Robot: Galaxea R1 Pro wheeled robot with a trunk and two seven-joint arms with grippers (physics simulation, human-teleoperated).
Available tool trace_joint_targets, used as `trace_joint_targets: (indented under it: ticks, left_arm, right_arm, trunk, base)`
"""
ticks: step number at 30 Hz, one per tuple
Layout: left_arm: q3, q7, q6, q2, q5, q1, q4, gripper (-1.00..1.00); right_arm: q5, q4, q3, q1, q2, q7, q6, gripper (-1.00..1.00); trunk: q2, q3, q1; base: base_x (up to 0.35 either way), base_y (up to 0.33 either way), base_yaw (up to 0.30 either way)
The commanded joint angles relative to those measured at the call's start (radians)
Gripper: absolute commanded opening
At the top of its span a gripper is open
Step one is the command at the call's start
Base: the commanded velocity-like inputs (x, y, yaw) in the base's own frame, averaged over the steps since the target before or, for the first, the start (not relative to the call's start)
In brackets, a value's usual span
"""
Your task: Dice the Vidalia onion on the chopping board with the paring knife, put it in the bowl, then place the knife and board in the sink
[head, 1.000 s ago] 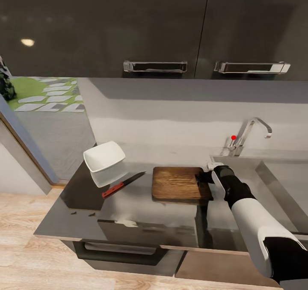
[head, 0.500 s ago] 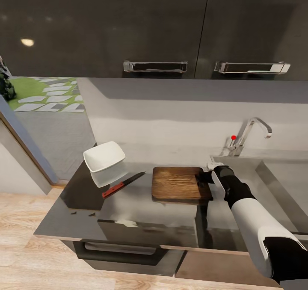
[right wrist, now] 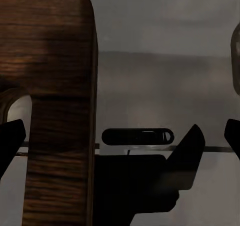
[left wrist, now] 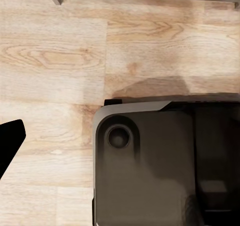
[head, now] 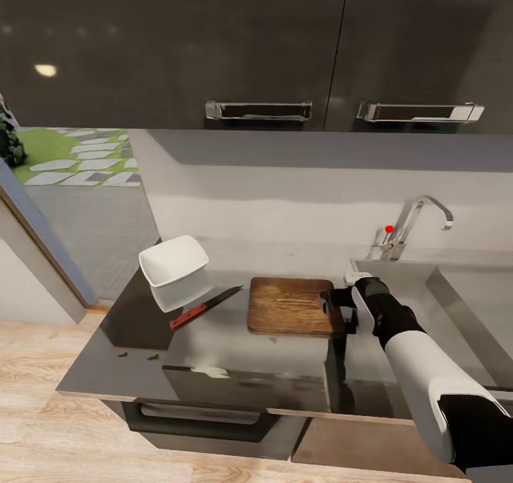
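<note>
At frame centre, the right tool (head: 336, 302) is open around the right end of the chopping board (head: 291, 306) on the desk (head: 214, 355); the paring knife (head: 204, 308) lies left of it.

The right gripper (head: 338, 303) fingertips are visible at the chopping board (head: 291, 306) edge; the jaws are open. The sink (head: 470, 305) is cropped by the frame edge.

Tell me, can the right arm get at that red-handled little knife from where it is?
Probably not right away: the right gripper sits at the dark-brown wooden chopping board, which lies between it and the red-handled paring knife. The countertop around the knife looks open.
</note>
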Motion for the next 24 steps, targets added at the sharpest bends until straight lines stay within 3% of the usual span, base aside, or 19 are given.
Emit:
trace_joint_targets:
  ticks: [1, 19, 24]
  left_arm:
    - [0.0, 0.0, -0.002, 0.0, 0.0, 0.0, -0.001, 1.0]
    - [0.0, 0.0, -0.002, 0.0, 0.0, 0.0, -0.001, 1.0]
    - [0.0, 0.0, -0.002, 0.0, 0.0, 0.0, -0.001, 1.0]
  right_arm:
    - [-0.001, -0.001, 0.001, -0.001, 0.0, -0.001, 0.005, 1.0]
    - [0.0, -0.019, -0.005, -0.001, -0.002, 0.01, 0.01, 1.0]
    - [0.0, -0.166, -0.004, -0.001, -0.001, 0.014, 0.087, 1.0]
  trunk:
    - [-0.002, -0.002, 0.001]
    - [-0.002, -0.002, 0.001]
    - [-0.002, -0.002, 0.001]
  base:
    - [0.0, 0.0, 0.0]
    - [0.0, 0.0, 0.0]
    - [0.0, 0.0, 0.0]
